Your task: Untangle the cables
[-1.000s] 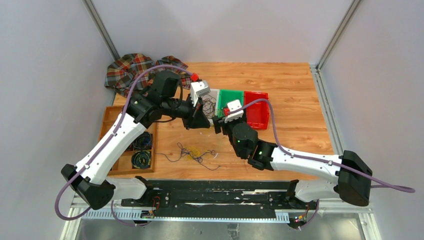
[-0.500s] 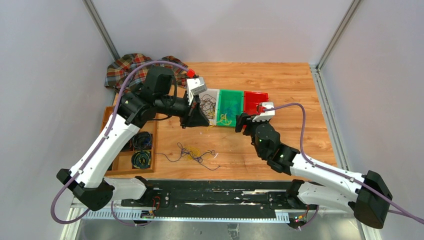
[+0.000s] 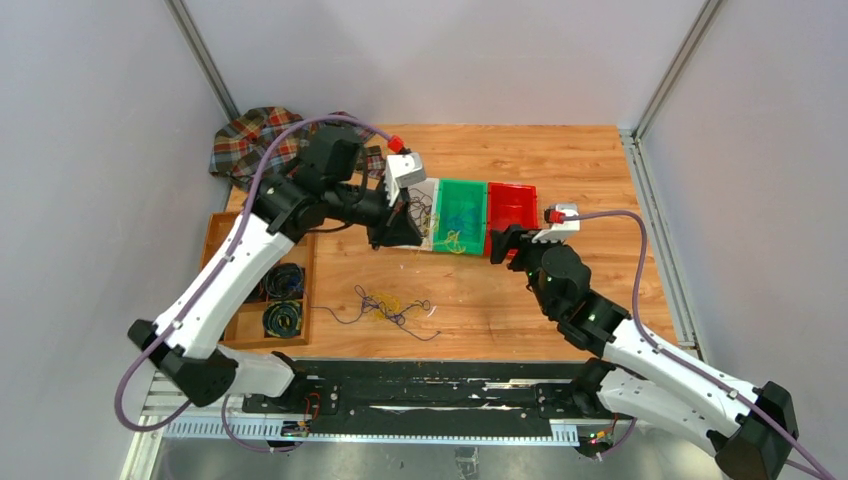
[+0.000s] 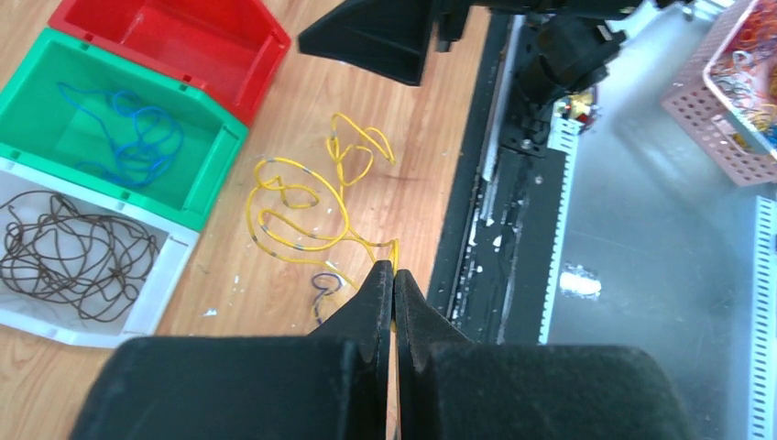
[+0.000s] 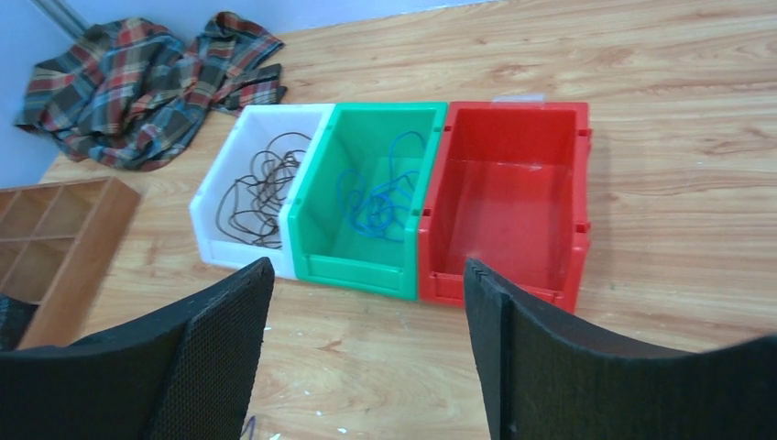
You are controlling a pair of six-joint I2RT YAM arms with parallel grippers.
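My left gripper (image 4: 392, 270) is shut on one end of a yellow cable (image 4: 302, 197), which hangs in loops above the table in front of the bins. In the top view that gripper (image 3: 405, 235) sits by the white bin (image 5: 213, 240). A dark brown cable (image 5: 257, 197) lies in the white bin, a blue cable (image 5: 376, 197) in the green bin (image 5: 362, 270). The red bin (image 5: 440, 220) holds nothing. A small tangle of cables (image 3: 390, 305) lies on the table nearer the arms. My right gripper (image 5: 366, 270) is open and empty, in front of the red bin.
A plaid cloth (image 3: 270, 140) lies at the back left corner. A wooden compartment tray (image 3: 222, 235) at the left edge holds black coiled bundles (image 3: 283, 300). A pink basket (image 4: 742, 82) stands beyond the table's near edge.
My right arm has swung right, from beside the left gripper to the front of the red bin, its jaws staying open. The left gripper shifted slightly, still holding the yellow cable.
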